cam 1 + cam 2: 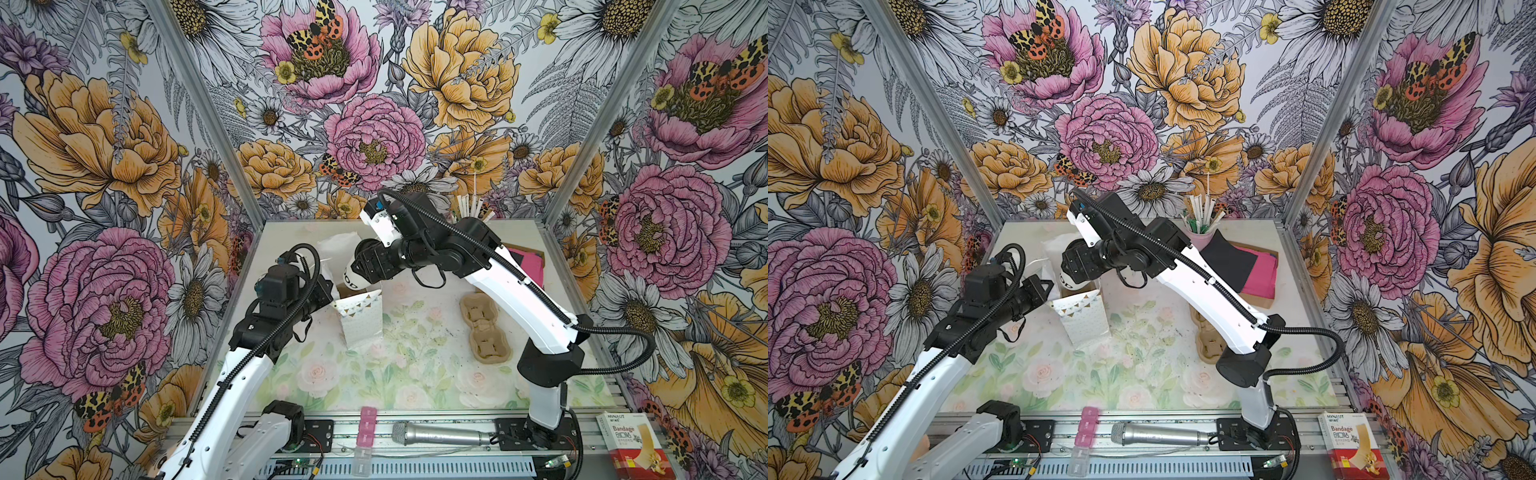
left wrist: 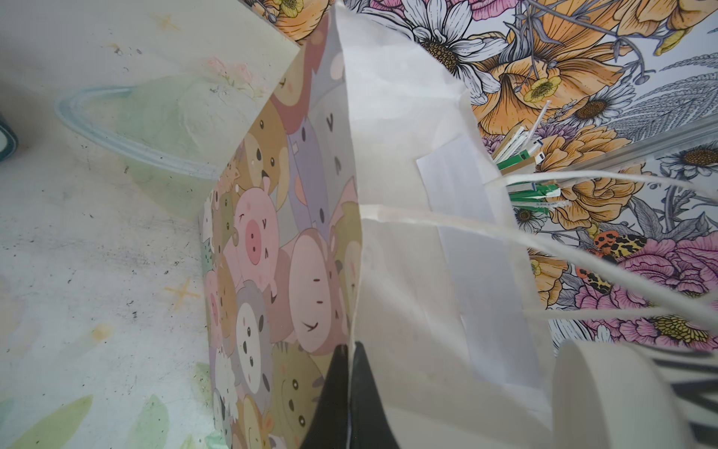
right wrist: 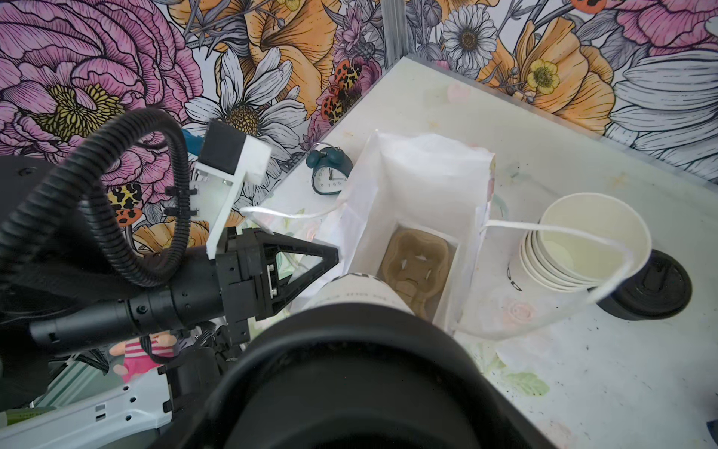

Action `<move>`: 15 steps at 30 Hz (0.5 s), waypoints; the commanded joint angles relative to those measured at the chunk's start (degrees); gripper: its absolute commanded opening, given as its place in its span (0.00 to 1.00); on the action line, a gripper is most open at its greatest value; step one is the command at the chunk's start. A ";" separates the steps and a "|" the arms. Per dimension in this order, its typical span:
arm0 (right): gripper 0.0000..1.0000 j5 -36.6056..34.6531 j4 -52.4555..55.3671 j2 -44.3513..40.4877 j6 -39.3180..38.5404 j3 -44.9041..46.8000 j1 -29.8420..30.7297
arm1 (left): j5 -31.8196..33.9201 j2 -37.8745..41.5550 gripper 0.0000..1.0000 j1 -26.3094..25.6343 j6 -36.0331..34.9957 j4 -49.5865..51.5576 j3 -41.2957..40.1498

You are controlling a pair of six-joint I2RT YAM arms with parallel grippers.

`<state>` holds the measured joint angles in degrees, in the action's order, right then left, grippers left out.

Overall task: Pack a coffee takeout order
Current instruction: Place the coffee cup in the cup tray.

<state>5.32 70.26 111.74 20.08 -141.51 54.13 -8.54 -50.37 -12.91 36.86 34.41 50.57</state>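
Observation:
A small white paper cup (image 1: 352, 277) with a black domed lid (image 3: 349, 373) hangs tilted over the mouth of an open paper bag (image 1: 361, 320). My right gripper (image 1: 368, 266) is shut on the cup near its lid. In the right wrist view the lid hides the fingers. My left gripper (image 2: 351, 350) is shut on the bag's side wall at its rim, one finger inside and one outside. A brown cup carrier (image 3: 417, 264) lies at the bottom of the bag. The black napkin (image 1: 1229, 257) lies at the back right, overlapping a pink napkin (image 1: 1262, 274).
A stack of white cups (image 3: 590, 241) and a stack of black lids (image 3: 656, 287) stand behind the bag, a small clock (image 3: 330, 175) near the back left corner. A pink cup of straws (image 1: 1200, 235) stands at the back wall. A second cup carrier (image 1: 484, 328) lies right of the bag.

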 commanded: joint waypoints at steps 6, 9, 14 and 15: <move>0.85 -3.87 3.23 7.36 0.24 -8.71 1.76 | 0.20 0.00 0.00 -0.72 -1.51 -0.49 -0.56; 0.85 -4.99 4.07 9.69 0.33 -10.78 1.77 | -0.04 0.25 0.00 -0.74 -1.72 -0.51 -0.63; 0.85 -6.68 4.09 12.66 0.08 -11.51 1.69 | -0.40 0.36 0.00 -0.81 -1.84 -0.80 -0.85; 0.85 -6.73 4.09 13.17 -0.03 -11.59 1.73 | -0.40 0.36 0.00 -0.80 -1.86 -0.76 -0.83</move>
<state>0.67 73.71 123.33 20.08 -151.30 55.68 -8.56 -50.35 -13.02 36.82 34.22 50.57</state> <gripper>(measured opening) 0.850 0.046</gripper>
